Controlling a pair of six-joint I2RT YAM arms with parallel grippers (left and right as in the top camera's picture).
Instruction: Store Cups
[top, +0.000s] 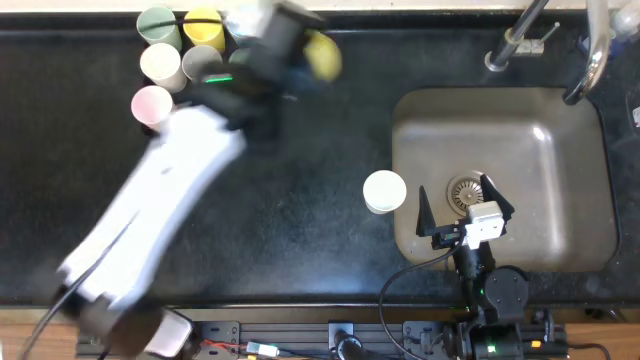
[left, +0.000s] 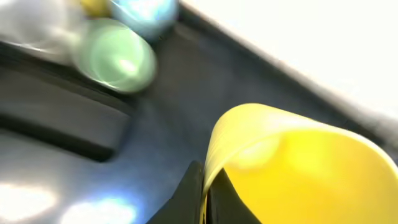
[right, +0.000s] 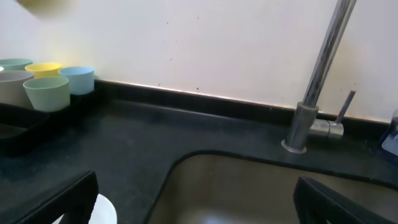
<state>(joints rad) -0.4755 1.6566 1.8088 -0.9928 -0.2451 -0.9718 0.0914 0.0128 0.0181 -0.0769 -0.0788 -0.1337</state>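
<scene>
Dark table underfoot, steel sink over at 3 o'clock, and the action is up at 12! The left claw is clamped on the wall of a yellow cup, one finger inside and one outside, holding it up just beside the cup cluster at 11 o'clock. My read: this is the carry-in step, with that cup bound for the group.

The cluster sits on what looks like a dark tray: a green cup, a second yellow one, a blue cup, a pale one and a pink cup at its 7 o'clock corner. All stand mouth up, and the green one shows nothing inside.

One white cup waits at the sink's 9 o'clock rim, well apart from the rest. The right claw hangs over the basin, fingers spread wide and gripping nothing. The next call, I'd say: lower the yellow cup into a free spot without knocking its neighbours, then let go.
</scene>
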